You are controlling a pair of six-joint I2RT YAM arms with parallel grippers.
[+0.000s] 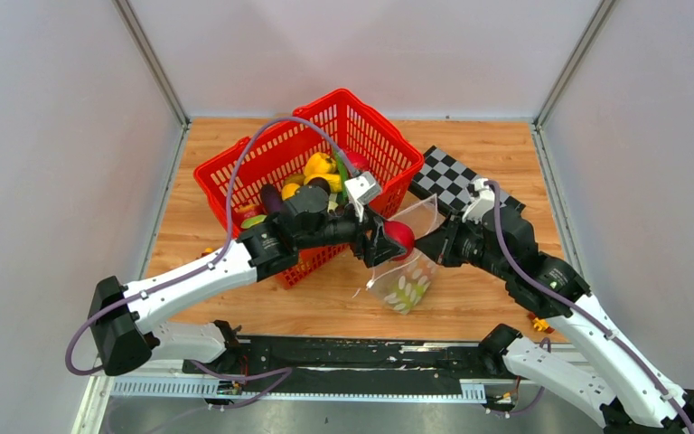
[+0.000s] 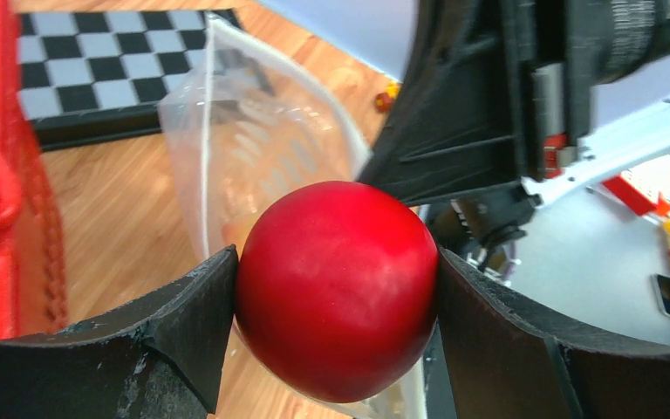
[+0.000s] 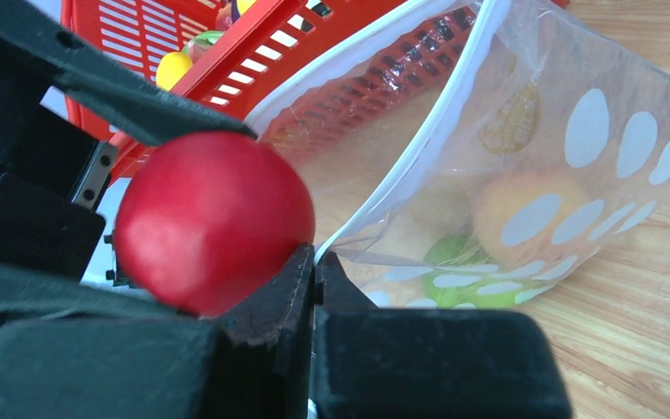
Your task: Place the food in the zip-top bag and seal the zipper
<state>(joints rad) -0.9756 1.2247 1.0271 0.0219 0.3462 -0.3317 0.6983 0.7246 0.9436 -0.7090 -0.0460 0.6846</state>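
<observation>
My left gripper (image 1: 392, 240) is shut on a round red toy fruit (image 2: 336, 288), also seen in the top view (image 1: 401, 239) and the right wrist view (image 3: 212, 218), held at the open mouth of the clear dotted zip-top bag (image 1: 407, 271). My right gripper (image 3: 315, 262) is shut on the bag's mouth edge with the white zipper strip (image 3: 419, 140), holding it up. Yellow and green toy foods (image 3: 523, 209) lie inside the bag. More toy food (image 1: 318, 174) sits in the red basket.
A red plastic basket (image 1: 235, 172) stands at the back left, close behind my left arm. A black-and-white checkerboard (image 1: 456, 179) lies behind the bag. Small toy blocks (image 1: 539, 322) lie at the near right by my right arm.
</observation>
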